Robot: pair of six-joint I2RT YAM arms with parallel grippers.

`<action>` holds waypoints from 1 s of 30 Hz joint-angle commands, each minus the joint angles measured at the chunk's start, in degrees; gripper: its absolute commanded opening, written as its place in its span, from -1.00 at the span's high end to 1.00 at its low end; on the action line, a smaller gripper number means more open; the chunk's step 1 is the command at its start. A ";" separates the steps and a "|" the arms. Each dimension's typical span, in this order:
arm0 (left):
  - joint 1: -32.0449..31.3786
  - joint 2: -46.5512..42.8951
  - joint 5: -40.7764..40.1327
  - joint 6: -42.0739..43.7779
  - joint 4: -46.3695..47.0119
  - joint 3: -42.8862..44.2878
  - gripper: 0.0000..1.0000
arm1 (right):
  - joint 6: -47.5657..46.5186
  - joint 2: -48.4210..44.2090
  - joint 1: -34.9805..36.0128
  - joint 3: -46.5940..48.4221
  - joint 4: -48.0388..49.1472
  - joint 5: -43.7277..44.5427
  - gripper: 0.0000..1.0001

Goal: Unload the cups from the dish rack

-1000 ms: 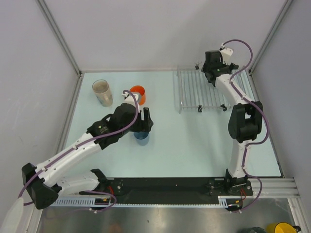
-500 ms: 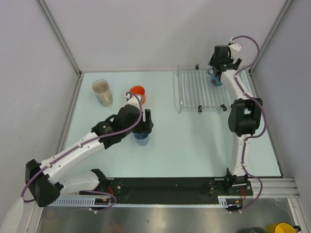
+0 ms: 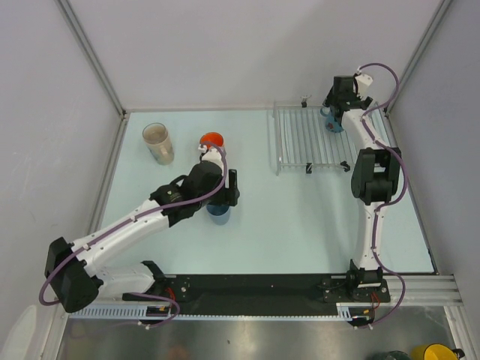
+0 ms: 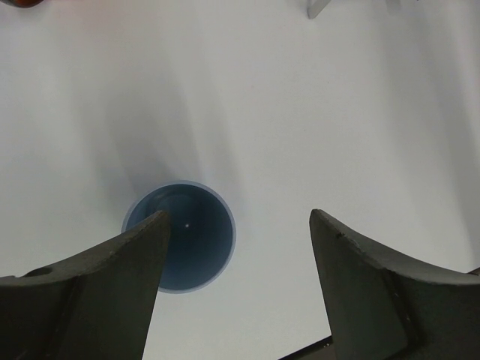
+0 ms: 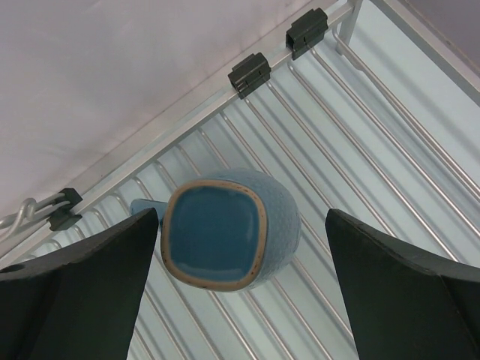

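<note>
My left gripper (image 4: 238,221) stands wide over the light-blue cup (image 4: 196,241) on the desk (image 4: 300,112), one finger above its rim; sideways drift could tip it. Farther off, my right gripper (image 5: 241,219) gapes over the teal mug (image 5: 217,232) in the dish rack (image 5: 360,150); its handle may foul a finger.

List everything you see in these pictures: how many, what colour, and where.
Tumbler: one, beige, far left of the table.
Orange mug: one, orange, on the table right of the tumbler.
Light-blue cup: one, light blue, upright on the table, left of centre.
Teal-blue mug: one, teal-blue, on the rack's rods at its far side.
Dish rack: one, see-through with thin rods, far right of the table.
Yellow mug: one, yellow, off the table, near right corner.
Table: one, pale blue-green.
Left arm: one, white and black, jaws open above the light-blue cup.
Right arm: one, white and black, jaws open either side of the teal-blue mug.
</note>
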 commanded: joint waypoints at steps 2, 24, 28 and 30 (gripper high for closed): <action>0.16 0.45 1.08 -0.37 1.77 0.55 -0.61 | 1.11 0.61 0.10 2.68 0.78 -0.63 -1.00; 0.08 2.91 1.52 -0.10 2.56 -0.16 -0.61 | 2.25 5.89 -0.70 4.01 -0.27 -2.38 0.05; 0.16 3.00 1.69 -0.10 2.65 -0.16 -0.60 | 2.96 4.40 -0.70 1.46 0.43 -3.09 0.47; 0.16 2.74 1.95 -0.28 2.56 -0.33 -0.60 | 3.13 3.95 -0.78 0.66 0.52 -3.44 0.63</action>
